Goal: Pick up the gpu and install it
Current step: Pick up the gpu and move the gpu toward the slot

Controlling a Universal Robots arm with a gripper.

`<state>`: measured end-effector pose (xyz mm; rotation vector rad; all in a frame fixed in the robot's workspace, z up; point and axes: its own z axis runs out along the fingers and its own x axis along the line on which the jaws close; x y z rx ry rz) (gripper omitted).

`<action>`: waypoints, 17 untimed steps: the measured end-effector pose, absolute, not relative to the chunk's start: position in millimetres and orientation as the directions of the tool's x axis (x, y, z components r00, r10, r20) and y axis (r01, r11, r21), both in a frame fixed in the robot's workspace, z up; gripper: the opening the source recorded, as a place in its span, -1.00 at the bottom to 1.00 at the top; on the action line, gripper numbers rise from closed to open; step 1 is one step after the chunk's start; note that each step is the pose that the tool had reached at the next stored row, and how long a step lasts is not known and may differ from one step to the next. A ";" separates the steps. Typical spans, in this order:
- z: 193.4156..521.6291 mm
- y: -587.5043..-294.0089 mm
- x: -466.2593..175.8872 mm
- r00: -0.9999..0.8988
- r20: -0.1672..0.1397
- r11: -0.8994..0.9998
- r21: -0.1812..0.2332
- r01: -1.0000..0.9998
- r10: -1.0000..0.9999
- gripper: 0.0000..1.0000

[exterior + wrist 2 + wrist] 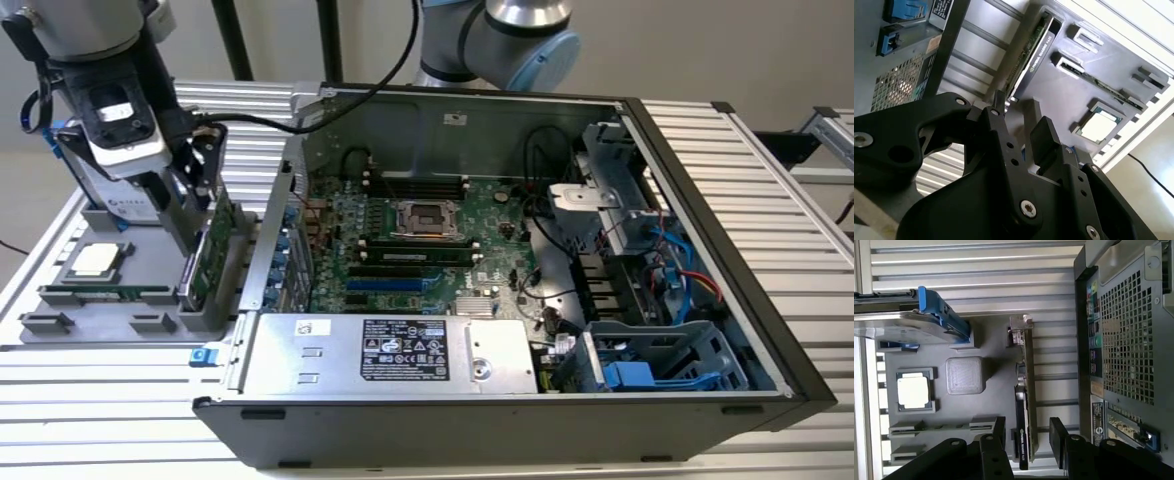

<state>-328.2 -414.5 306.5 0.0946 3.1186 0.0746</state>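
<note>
gripper (pixel 1028 432): matte black, silver screw heads
gpu (pixel 1024 405), between the jaws: green board, black cooler, silver bracket
tray (pixel 994 370), under the jaws: plain grey
processor (pixel 913 392), well off the jaws: pale silver
hard drive (pixel 894 325): silver, blue frame
case (pixel 1129 340): grey, square-hole grille
table (pixel 979 270): silver, ribbed stripes

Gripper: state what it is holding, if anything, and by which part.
Nothing is held. The gripper is open, its fingers on either side of the gpu standing on edge, with a gap on each side.
</note>
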 end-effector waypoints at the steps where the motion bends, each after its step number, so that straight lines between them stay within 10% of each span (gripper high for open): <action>1: 305.7 -414.8 -328.2 -0.998 -0.019 0.997 0.048 0.060 0.061 1.00; 17: 289.2 -416.6 -327.8 -0.998 -0.019 0.997 0.048 0.060 0.061 1.00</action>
